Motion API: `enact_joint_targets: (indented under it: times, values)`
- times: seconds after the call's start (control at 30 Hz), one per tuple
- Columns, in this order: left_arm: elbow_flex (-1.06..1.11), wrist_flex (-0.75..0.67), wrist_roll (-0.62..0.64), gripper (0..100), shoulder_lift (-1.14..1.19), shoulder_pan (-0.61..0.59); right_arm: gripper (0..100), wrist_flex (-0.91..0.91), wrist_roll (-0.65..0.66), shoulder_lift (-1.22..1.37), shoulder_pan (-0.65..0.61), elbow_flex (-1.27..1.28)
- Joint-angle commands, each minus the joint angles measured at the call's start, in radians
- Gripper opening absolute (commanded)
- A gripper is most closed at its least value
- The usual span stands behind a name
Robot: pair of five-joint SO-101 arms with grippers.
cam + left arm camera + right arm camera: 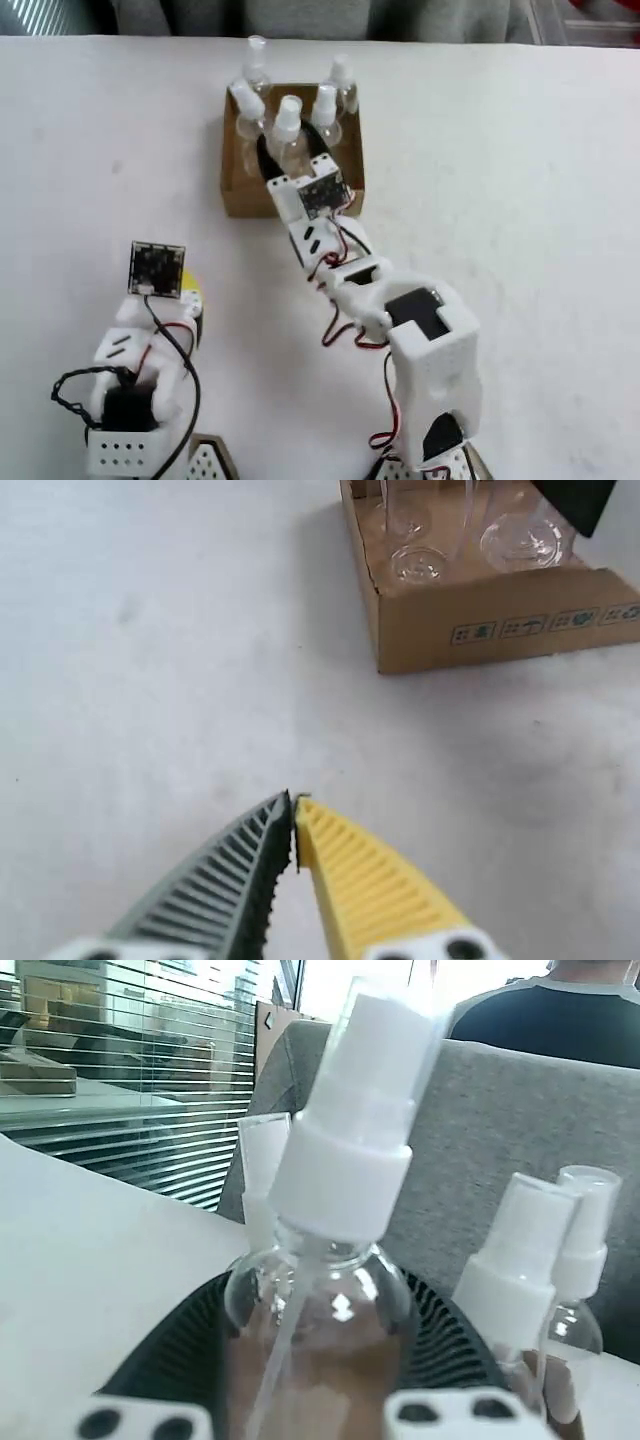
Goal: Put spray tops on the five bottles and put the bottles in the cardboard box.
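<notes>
A: Where is the bottle now?

B: The right gripper (293, 150) has its black fingers pinching a clear plastic bottle with a white spray top (288, 122). The bottle is upright inside the brown cardboard box (232, 190), near the 6 o'clock side in the high view. I cannot tell if it sits on the bottom yet.

A: What else is in the box?

B: Four other clear spray bottles (343, 82). They stand just beside the held one, from 10 o'clock round to 2 o'clock of it. All have tops on.

A: What could go wrong?

B: I think the fingers could bump those neighbours when they spread, because they are packed so close. One could tip over. If the arm lifts before it lets go, the bottle could come out with it. The light box might also slide on the white table (520, 150).

A: And the other arm?

B: The left gripper (293, 812) is at 7 o'clock on the table, well apart from the box. Its grey and yellow fingers are pressed together and hold nothing. It blocks nothing.
</notes>
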Motion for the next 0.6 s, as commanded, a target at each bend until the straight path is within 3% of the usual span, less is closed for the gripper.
enact_joint_targets:
  times: [0.0,0.57]
  values:
    - [-0.003,-0.028,-0.011,2,-0.008,-0.008,1.7,-0.025,0.014,-0.012,-0.007,-0.043]
    - [-0.003,-0.028,-0.011,2,-0.008,-0.008,1.7,0.088,0.006,-0.01,-0.007,-0.087]
